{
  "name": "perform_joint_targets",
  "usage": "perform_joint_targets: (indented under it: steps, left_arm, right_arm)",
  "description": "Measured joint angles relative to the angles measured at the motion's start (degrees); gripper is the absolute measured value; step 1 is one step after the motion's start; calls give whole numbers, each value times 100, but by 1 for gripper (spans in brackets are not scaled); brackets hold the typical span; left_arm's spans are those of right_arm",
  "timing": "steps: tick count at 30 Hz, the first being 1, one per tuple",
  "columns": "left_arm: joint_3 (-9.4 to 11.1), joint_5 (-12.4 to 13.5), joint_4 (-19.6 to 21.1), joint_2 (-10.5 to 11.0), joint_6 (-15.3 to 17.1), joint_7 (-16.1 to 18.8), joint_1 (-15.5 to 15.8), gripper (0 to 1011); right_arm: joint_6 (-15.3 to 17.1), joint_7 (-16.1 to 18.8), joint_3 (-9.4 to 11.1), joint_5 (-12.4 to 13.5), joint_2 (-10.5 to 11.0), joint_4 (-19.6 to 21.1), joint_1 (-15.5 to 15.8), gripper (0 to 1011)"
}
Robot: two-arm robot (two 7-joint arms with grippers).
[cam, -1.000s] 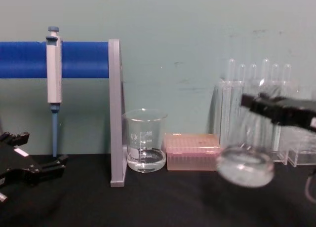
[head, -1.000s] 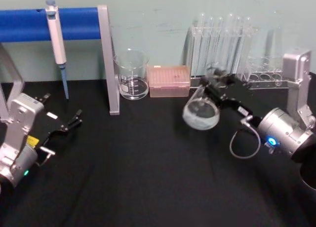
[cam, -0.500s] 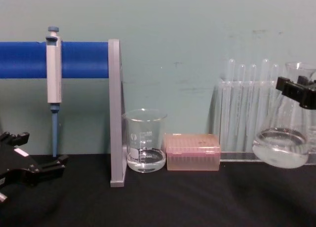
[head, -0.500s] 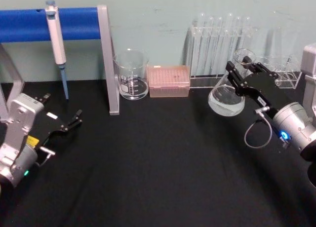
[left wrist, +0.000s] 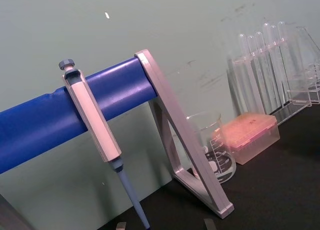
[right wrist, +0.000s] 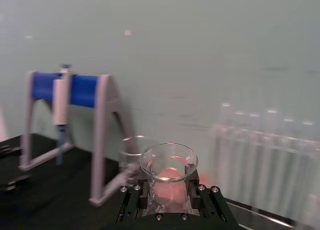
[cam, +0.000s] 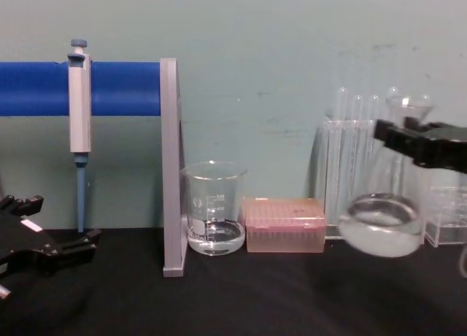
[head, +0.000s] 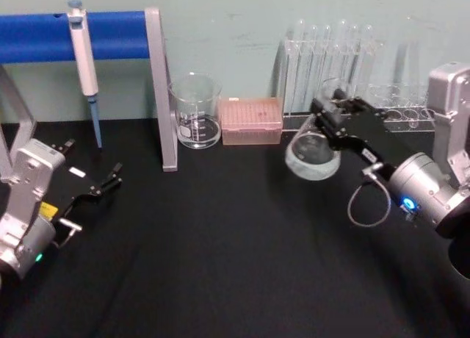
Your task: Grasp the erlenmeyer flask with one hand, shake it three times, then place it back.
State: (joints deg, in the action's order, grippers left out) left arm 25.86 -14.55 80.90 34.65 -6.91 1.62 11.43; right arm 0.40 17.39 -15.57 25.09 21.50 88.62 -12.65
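The right gripper (head: 332,116) is clamped on the neck of the erlenmeyer flask (head: 312,156), its jaws closed on the glass just under the rim. It holds the flask tilted above the black table (head: 220,264), base swung toward the left, with a little clear liquid in the bottom. Just behind stands the test tube rack (head: 330,66). The pink tip box (head: 252,120), beaker (head: 196,110) and blue pipette stand (head: 117,34) sit further left. The left gripper (head: 99,187) rests near the table's left edge, fingers apart, empty
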Motion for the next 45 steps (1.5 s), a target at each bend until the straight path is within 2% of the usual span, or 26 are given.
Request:
perform_joint_targets:
  steps: [4, 7, 13, 20, 25, 31, 36, 45]
  left_arm:
    - [0, 0, 0, 0, 0, 0, 0, 1001]
    - [0, 0, 0, 0, 0, 0, 0, 1001]
    - [0, 0, 0, 0, 0, 0, 0, 1001]
    - [0, 0, 0, 0, 0, 0, 0, 1001]
    - [0, 0, 0, 0, 0, 0, 0, 1001]
    - [0, 0, 0, 0, 0, 0, 0, 1001]
    - [0, 0, 0, 0, 0, 0, 0, 1001]
    - [0, 0, 0, 0, 0, 0, 0, 1001]
  right_arm:
    - [17, 307, -136, 18, 0, -17, -60, 450]
    - [43, 651, -322, 87, 17, -19, -124, 451]
    - [54, 1061, -614, 198, 76, -19, -231, 451]
    - [45, 1263, -824, 288, 139, -14, -334, 450]
    - [2, 1233, -875, 316, 170, -19, -365, 450]
    - [-33, 1027, -825, 310, 191, -19, -338, 451]
    - [-35, 713, -656, 255, 209, -13, -263, 451]
    - [45, -3, -69, 86, 235, 18, -6, 451]
